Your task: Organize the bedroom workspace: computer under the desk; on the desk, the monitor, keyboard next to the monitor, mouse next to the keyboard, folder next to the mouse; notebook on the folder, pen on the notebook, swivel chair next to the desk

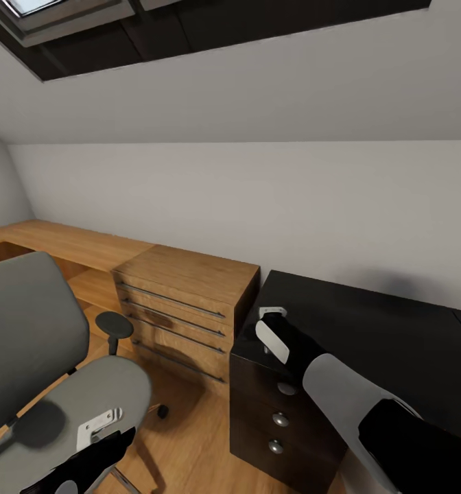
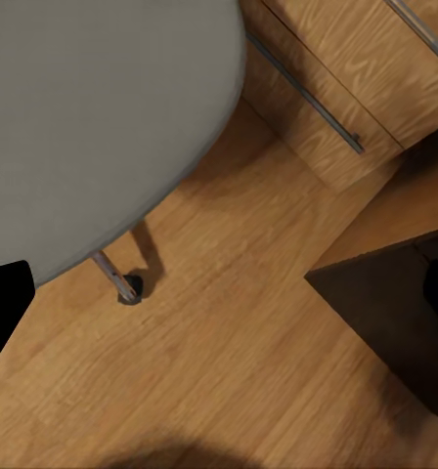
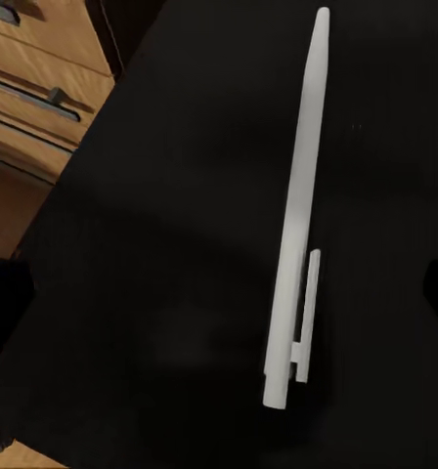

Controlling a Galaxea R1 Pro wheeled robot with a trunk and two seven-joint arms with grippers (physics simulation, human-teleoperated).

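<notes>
A thin white pen (image 3: 297, 205) lies flat on the glossy black desk (image 3: 151, 195). My right gripper (image 3: 219, 288) hangs open over it, with a dark fingertip at each side and both well clear of the pen. In the head view the right arm reaches over the desk's (image 1: 374, 329) near left corner. The grey swivel chair (image 1: 25, 329) stands at the lower left, its seat (image 2: 92, 107) bare. My left gripper (image 2: 219, 293) is open above the seat's edge, holding nothing. The computer, monitor, keyboard, mouse, folder and notebook are out of view.
An oak drawer cabinet (image 1: 182, 302) stands between chair and desk, against the desk's dark drawers with silver knobs (image 1: 280, 418). A low oak counter (image 1: 59, 240) runs along the wall. Oak floor (image 1: 189, 439) lies between them. A chair caster (image 2: 129, 288) rests on the floor.
</notes>
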